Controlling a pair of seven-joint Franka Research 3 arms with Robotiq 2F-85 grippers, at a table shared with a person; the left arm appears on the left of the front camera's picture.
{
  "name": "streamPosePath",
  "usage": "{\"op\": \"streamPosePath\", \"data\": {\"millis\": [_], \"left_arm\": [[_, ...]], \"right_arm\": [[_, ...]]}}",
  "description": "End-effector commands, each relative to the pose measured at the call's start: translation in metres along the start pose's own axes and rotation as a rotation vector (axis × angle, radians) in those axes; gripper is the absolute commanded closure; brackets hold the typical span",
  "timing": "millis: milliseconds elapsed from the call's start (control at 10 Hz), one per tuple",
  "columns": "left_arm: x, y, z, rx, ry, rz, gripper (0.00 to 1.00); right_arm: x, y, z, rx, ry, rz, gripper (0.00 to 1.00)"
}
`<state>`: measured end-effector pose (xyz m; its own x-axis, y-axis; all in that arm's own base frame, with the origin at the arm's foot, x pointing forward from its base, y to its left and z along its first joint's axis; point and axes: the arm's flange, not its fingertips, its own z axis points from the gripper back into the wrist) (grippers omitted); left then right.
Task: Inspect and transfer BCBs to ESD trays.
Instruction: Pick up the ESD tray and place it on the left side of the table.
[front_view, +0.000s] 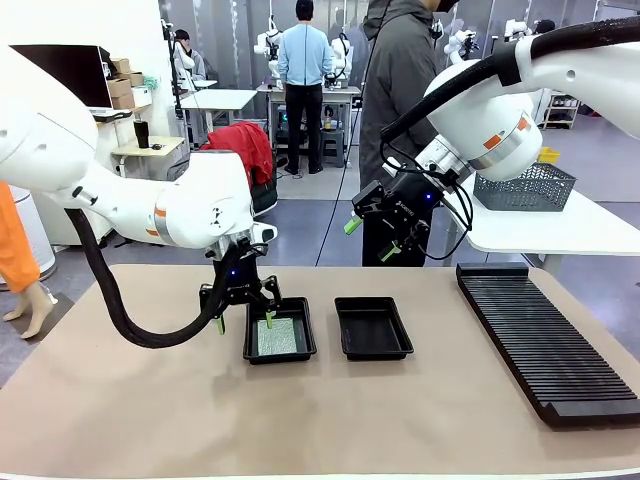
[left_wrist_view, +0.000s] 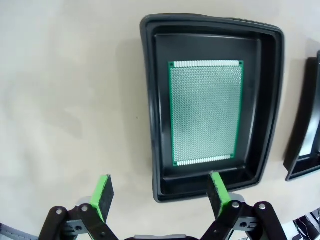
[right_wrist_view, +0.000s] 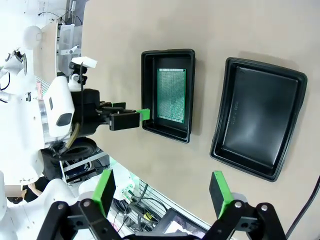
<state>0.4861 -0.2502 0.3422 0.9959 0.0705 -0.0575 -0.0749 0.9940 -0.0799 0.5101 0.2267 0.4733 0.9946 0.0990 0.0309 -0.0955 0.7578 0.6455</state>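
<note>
A green BCB (front_view: 277, 337) (left_wrist_view: 206, 112) (right_wrist_view: 171, 94) lies flat on the floor of the left ESD tray (front_view: 251, 351) (left_wrist_view: 274, 100) (right_wrist_view: 148, 90). The right ESD tray (front_view: 372, 327) (right_wrist_view: 259, 117) (left_wrist_view: 304, 140) holds nothing. My left gripper (front_view: 244, 317) (left_wrist_view: 160, 192) hangs open just above the left tray's left rim, one green pad (left_wrist_view: 216, 190) over the tray wall, the other (left_wrist_view: 103, 194) over the table; nothing is between them. My right gripper (front_view: 371, 239) (right_wrist_view: 162, 187) is open, raised high above the table behind the right tray.
A long black ribbed slotted rack (front_view: 540, 340) lies along the right side of the tan table (front_view: 120, 400). A grey wire-mesh basket (front_view: 525, 186) sits on a white side table (front_view: 560, 228) at the right. A person in a dark jacket (front_view: 398, 90) stands at the far edge.
</note>
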Motion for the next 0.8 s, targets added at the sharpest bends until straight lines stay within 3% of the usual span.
{"op": "streamPosePath", "data": {"millis": [0,700], "left_arm": [[0.013,-0.003,-0.009,0.050,-0.024,0.034,0.00],[0.046,0.002,-0.030,0.044,-0.029,0.030,0.00]], "right_arm": [[0.000,0.001,-0.001,0.001,0.000,-0.001,0.00],[0.000,0.001,-0.001,0.001,0.000,-0.001,0.00]]}}
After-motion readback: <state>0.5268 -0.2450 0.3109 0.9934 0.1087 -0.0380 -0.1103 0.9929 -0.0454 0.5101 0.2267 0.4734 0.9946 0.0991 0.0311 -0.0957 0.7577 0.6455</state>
